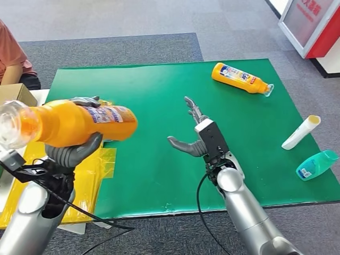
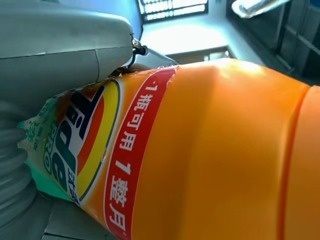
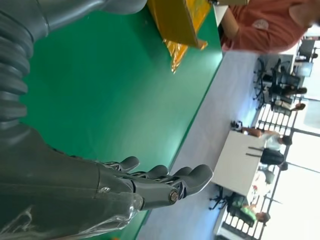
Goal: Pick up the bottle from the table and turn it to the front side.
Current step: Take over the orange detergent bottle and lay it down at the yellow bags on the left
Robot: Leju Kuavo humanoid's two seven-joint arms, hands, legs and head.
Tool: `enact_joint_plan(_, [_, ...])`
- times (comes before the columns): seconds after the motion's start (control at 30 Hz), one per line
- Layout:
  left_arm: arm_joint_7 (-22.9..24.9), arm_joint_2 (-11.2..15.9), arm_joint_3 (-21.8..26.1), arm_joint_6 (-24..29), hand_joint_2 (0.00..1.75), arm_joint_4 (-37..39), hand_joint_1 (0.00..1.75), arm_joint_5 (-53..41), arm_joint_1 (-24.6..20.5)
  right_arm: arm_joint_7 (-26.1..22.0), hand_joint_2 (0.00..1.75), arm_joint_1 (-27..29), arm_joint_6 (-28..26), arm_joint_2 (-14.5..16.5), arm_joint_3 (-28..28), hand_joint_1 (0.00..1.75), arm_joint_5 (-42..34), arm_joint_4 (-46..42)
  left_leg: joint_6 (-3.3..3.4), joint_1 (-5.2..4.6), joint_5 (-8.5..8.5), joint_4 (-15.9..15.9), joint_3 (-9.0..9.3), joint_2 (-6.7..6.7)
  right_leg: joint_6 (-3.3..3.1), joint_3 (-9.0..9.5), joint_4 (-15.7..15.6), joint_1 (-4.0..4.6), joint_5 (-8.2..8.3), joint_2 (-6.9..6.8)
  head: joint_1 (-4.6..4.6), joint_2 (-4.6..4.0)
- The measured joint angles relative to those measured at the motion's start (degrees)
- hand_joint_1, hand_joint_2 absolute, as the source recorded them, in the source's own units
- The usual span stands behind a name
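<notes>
Above the near-left surface [image 1: 160, 106], your left robot hand [image 1: 72, 151] clamps the glossy orange plastic detergent bottle [image 1: 76, 125] mid-body; probably slippery, so keep that hold. Right robot hand [image 1: 194, 139] spread, holding nothing.

**Count of things around the green mat**

I count two orange detergent bottles: one [image 1: 76, 123] lifted above the green mat's [image 1: 160, 154] left edge, one [image 1: 239, 77] lying near the mat's far right corner. I see one white tube [image 1: 301, 132] at the mat's right edge and one teal bottle [image 1: 316, 164] just nearer along that same edge. One yellow plastic sheet [image 1: 94, 175] lies over the mat's left side. One cardboard box [image 1: 16, 93] sits beyond the mat's left edge, with one person [image 1: 12, 56] behind it. I count two robot hands over the mat: left [image 1: 74, 151], right [image 1: 196, 139].
</notes>
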Motion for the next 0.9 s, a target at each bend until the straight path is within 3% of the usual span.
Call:
enact_joint_plan(0.07, [-1.41, 0.02, 1.01, 4.52, 1.75, -1.41, 1.75, -7.46, 1.83, 0.0, 1.75, 0.98, -0.32, -0.34, -1.19, 0.0, 0.3, -1.34, -0.01, 0.0, -0.01, 0.0, 0.0, 0.0, 0.0, 0.0, 0.0, 0.0, 0.0, 0.0, 0.0, 0.0])
enact_joint_plan(0.17, [-2.12, -0.06, 2.15, 15.17, 1.75, -3.32, 1.75, -26.68, 5.05, 0.04, 1.75, 3.07, -0.86, -0.8, -3.16, 0.0, 1.04, -4.49, -0.01, 0.0, -0.02, 0.0, 0.0, 0.0, -0.01, 0.0, 0.0, 0.0, -0.02, -0.01, -0.01, 0.0])
enact_joint_plan(0.27, [1.3, 0.12, 2.7, 18.43, 1.75, -4.16, 1.75, -38.49, 7.65, 0.27, 1.75, 4.89, -0.78, -1.23, -5.17, 0.0, 1.9, -7.87, -0.01, 0.0, -0.04, 0.0, -0.01, -0.01, -0.02, 0.0, -0.01, 0.0, -0.04, -0.01, 0.01, 0.0])
enact_joint_plan(0.43, [13.4, 1.52, 4.37, 16.99, 1.75, -3.22, 1.75, -59.4, 8.8, 0.71, 1.75, 6.34, 0.35, -1.34, -7.91, 0.0, 3.77, -12.4, -0.03, 0.0, -0.03, 0.0, -0.01, -0.01, -0.03, -0.01, -0.01, 0.0, -0.03, 0.0, 0.01, 0.0])
enact_joint_plan(0.6, [19.98, 2.56, 6.41, 14.51, 1.75, -0.74, 1.75, -73.26, 8.88, 1.36, 1.75, 6.88, 1.67, -1.34, -9.75, 0.0, 5.36, -16.25, -0.03, 0.01, 0.0, 0.0, 0.0, -0.01, -0.03, -0.01, -0.01, 0.01, -0.02, -0.01, 0.01, 0.0])
enact_joint_plan(0.9, [27.75, 5.29, 7.9, 3.74, 1.75, 7.36, 1.75, -84.26, 6.25, 1.99, 1.75, 6.89, 3.3, -1.18, -10.95, 0.0, 6.95, -19.13, -0.03, 0.01, 0.0, 0.0, 0.0, -0.01, -0.04, -0.02, 0.0, 0.02, -0.02, 0.0, -0.01, 0.0])
